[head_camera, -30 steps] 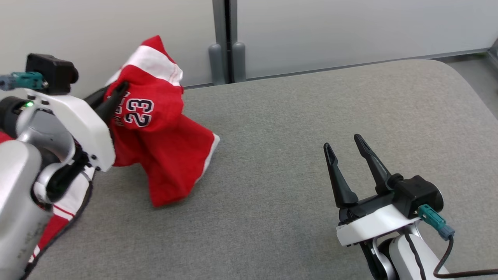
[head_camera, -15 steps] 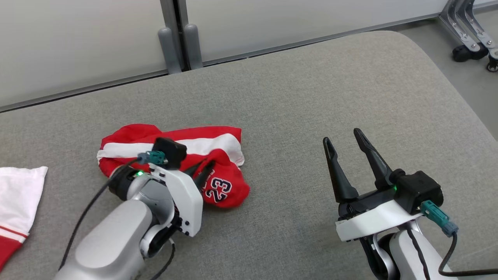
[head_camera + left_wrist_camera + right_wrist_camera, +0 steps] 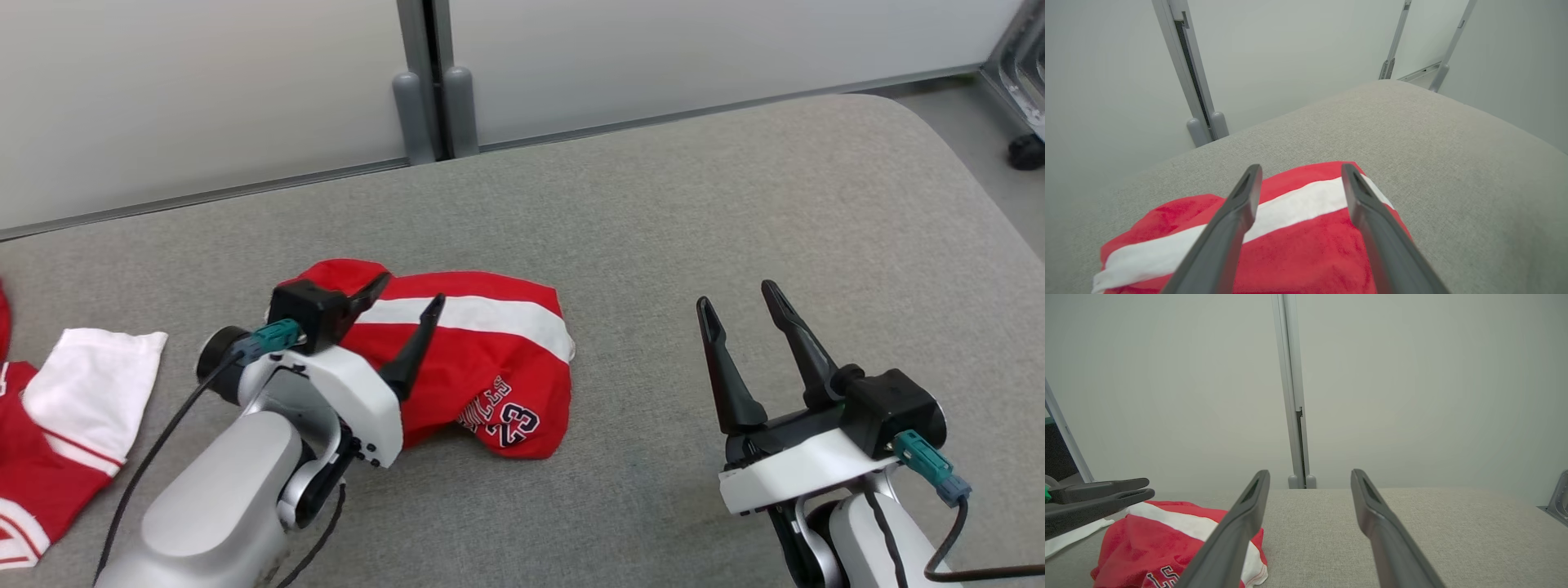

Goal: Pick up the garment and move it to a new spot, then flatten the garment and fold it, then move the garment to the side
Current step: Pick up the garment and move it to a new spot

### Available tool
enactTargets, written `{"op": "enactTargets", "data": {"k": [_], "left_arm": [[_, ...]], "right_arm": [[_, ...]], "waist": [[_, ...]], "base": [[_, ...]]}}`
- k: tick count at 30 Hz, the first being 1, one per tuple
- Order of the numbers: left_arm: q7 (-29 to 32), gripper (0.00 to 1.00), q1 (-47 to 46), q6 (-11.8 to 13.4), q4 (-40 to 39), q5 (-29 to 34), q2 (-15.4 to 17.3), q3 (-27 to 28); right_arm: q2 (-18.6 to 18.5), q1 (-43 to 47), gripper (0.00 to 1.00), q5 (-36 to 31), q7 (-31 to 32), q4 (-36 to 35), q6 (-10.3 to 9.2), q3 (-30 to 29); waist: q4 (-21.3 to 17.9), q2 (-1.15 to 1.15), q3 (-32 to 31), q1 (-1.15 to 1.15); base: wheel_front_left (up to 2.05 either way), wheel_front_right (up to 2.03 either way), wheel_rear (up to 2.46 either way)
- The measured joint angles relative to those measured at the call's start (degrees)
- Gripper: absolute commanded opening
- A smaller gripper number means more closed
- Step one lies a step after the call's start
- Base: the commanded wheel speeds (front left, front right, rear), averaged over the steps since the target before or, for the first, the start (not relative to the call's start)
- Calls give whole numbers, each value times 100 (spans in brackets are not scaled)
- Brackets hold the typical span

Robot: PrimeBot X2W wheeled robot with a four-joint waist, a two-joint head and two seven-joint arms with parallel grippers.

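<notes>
The garment [image 3: 482, 367] is a red jersey with a white stripe and the number 23, lying crumpled on the grey table [image 3: 694, 204], left of its middle. My left gripper [image 3: 408, 291] hovers just over the garment's near-left part, open, with nothing between its fingers. In the left wrist view the garment [image 3: 1298, 245] lies below the spread left gripper [image 3: 1300, 167]. My right gripper [image 3: 736, 295] stands open over bare table to the garment's right. In the right wrist view the right gripper [image 3: 1310, 473] is open, with the garment [image 3: 1151, 543] and the left gripper [image 3: 1147, 488] at lower left.
A second red and white piece of clothing [image 3: 57, 425] lies at the table's far left. A pale wall with a grey post [image 3: 433, 106] runs behind the table. The table's rounded right edge drops to the floor, where a caster [image 3: 1024, 151] stands.
The left gripper carried the garment from up at the left down onto the table, then opened and let it go. The head camera shifted. The right gripper stayed open and still.
</notes>
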Motion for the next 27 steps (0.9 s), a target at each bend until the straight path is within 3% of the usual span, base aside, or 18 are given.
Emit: {"op": "enactTargets", "data": {"k": [10, 17, 18, 22, 27], "left_arm": [[-881, 100, 967, 984, -1156, -47, 626, 713], [-1216, 100, 2002, 1513, -1916, 1, 716, 1341], [-1220, 100, 2327, 1580, -2163, 113, 632, 1680], [-1236, 100, 2915, 1566, -2679, 597, 321, 2383], [-1237, 100, 3557, 1267, -2855, 1053, -112, 2809]], "right_arm": [[0, 229, 100, -71, 0, 88, 1, -166], [0, 376, 100, -76, 0, 97, 0, -283], [0, 438, 100, -76, 0, 88, 1, -303], [1, 552, 100, -75, 0, 85, 1, -400], [1, 726, 100, -67, 0, 108, 1, -465]], "waist": [[652, 0, -258, 0], [986, 0, -456, 0], [1054, 0, -503, 0], [1133, 0, -558, 0], [1132, 0, -603, 0]], "base": [[0, 0, 0], [0, 0, 0], [0, 0, 0], [0, 0, 0], [0, 0, 0]]}}
